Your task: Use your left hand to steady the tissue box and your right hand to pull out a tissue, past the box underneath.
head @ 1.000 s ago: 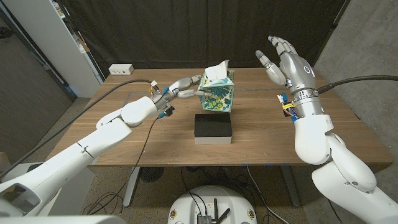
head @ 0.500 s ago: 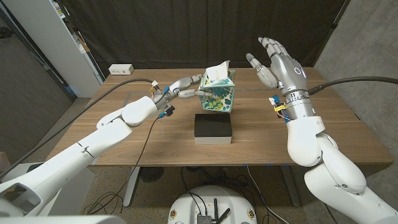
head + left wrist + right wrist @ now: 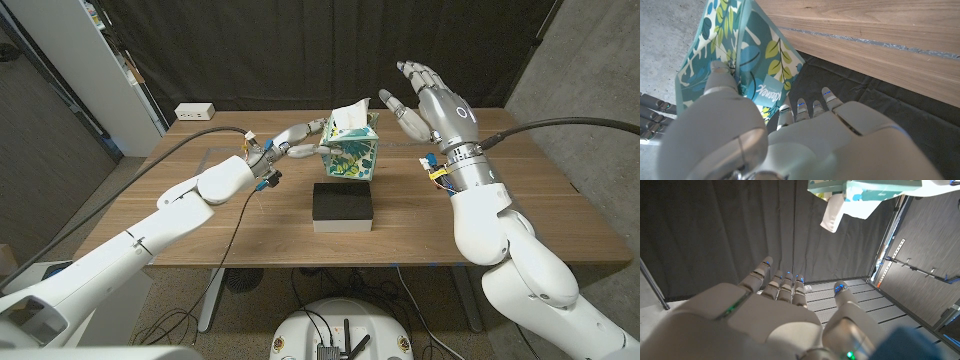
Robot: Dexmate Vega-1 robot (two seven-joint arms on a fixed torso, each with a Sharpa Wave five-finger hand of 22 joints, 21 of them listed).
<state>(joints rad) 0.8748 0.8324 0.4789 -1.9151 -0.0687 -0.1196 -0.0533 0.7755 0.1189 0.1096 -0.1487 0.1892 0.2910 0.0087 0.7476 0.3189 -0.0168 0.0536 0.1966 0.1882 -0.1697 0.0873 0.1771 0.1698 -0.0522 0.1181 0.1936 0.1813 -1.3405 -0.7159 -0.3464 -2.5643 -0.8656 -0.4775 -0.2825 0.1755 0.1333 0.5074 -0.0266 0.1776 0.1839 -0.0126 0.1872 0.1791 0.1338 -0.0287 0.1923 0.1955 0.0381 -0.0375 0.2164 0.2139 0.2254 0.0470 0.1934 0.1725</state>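
Our left hand [image 3: 295, 138] grips the tissue box [image 3: 350, 148] above the tabletop [image 3: 250, 215]; our right hand [image 3: 428, 100] hovers apart, fingers wide, tissue [image 3: 349, 112] upright between.

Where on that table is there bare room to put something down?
Bare wood lies right of the tissue box and black box, below the raised right robot hand, and near the front left edge of the table. The space above the table is crowded where the left robot hand touches the tissue box.
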